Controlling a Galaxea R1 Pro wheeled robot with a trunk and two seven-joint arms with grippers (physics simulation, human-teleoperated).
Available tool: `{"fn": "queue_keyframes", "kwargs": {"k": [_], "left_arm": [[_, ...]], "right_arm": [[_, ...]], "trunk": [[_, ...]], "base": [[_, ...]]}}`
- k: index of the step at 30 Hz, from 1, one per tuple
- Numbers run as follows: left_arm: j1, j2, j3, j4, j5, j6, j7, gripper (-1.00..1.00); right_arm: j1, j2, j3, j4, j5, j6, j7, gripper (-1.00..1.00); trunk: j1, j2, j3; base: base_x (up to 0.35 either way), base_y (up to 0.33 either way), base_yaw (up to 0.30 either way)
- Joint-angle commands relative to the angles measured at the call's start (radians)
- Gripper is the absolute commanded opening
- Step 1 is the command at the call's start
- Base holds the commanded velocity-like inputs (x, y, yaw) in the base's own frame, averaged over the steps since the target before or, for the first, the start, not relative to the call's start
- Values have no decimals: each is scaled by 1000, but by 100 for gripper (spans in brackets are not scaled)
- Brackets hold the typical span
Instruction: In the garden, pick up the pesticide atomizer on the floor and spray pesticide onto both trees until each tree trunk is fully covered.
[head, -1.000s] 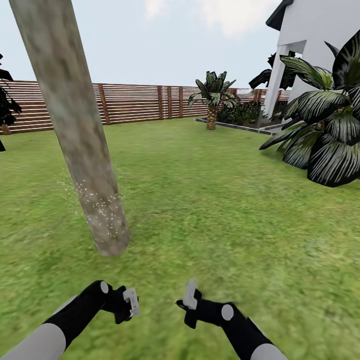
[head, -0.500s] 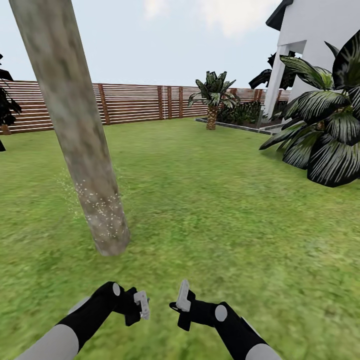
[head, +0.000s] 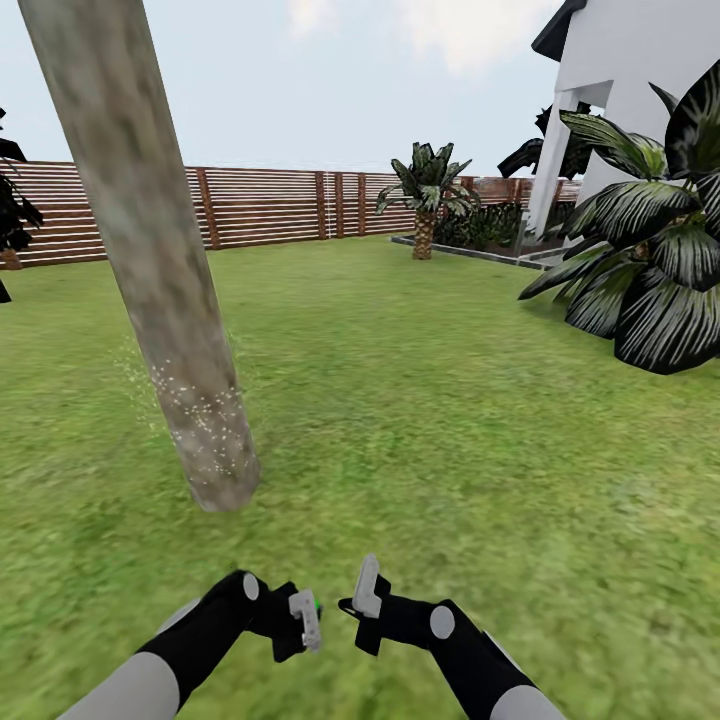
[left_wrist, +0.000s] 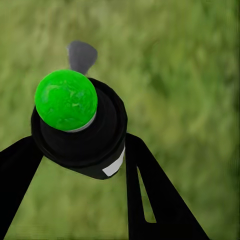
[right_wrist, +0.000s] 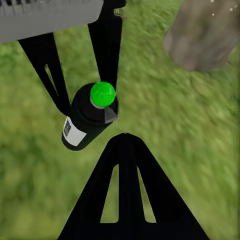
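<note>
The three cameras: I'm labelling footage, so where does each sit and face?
Head: high up, looking down across lawn at the speckled tree trunk; both arms show.
Left wrist: on the left pincer, facing grass; fingers clamp the green-tipped pesticide atomizer.
Right wrist: behind the right pincer, facing the same atomizer, trunk base beyond.

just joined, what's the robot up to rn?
It stands on the garden lawn near a tree trunk whose base carries white specks. The left gripper holds the pesticide atomizer, its tip showing green, between its fingers. The right gripper hangs close beside it, fingers together.
</note>
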Motion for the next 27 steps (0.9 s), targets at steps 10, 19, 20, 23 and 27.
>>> {"fn": "queue_keyframes", "kwargs": {"k": [10, 19, 20, 23, 27], "left_arm": [[-1, -3, -42, 10, 13, -62, -8, -100], [-2, -2, -38, 8, 83, -64, -19, -100], [-2, -2, -38, 8, 87, -64, -19, -100], [-2, -2, -38, 8, 105, -81, -19, -100], [-2, -1, -39, 9, 121, -89, -20, -100]], "right_arm": [[0, 0, 0, 0, 0, 0, 0, -100], [0, 0, 0, 1, 0, 0, -1, -100], [0, 0, 0, 1, 0, 0, -1, -100], [0, 0, 0, 1, 0, 0, -2, -100], [0, 0, 0, 1, 0, 0, -1, -100]], "trunk": [[0, 0, 0], [0, 0, 0], [0, 0, 0], [0, 0, 0], [0, 0, 0]], "base": [[0, 0, 0], [0, 0, 0], [0, 0, 0], [0, 0, 0], [0, 0, 0]]}}
